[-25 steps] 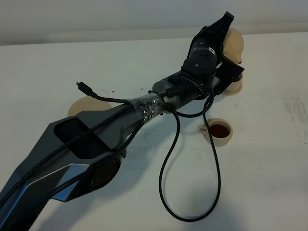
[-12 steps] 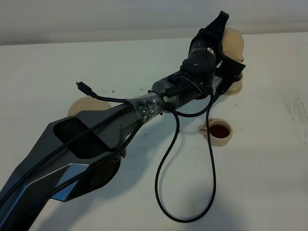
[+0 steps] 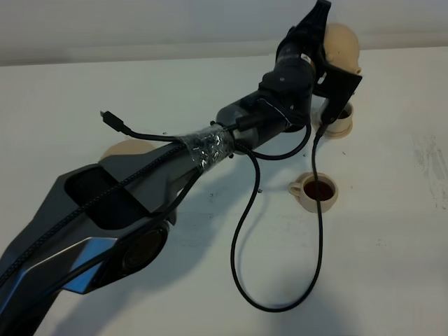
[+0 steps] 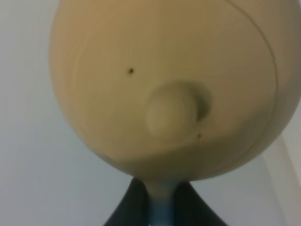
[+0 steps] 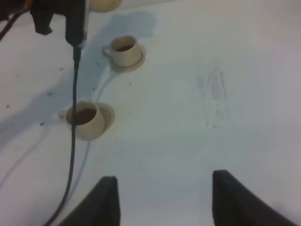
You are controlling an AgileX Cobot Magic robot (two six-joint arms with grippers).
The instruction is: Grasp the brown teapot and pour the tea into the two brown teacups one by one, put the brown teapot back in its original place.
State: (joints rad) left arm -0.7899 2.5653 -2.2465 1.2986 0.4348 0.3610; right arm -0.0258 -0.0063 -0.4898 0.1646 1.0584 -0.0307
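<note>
teapot (image 4: 164,89) pinched by left end effector (image 4: 162,207), spout hidden | far cup (image 3: 341,120) half-hidden | right end effector (image 5: 162,200) spread

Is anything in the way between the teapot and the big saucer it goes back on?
Nothing visible. The left gripper holds the brown teapot high at the far side; the big saucer shows bare beside the arm, partly hidden by it.

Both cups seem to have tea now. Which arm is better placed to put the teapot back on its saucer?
Left. Its pincer holds the brown teapot up, and the large saucer lies on its side. The right pincer is open, holding nothing.
</note>
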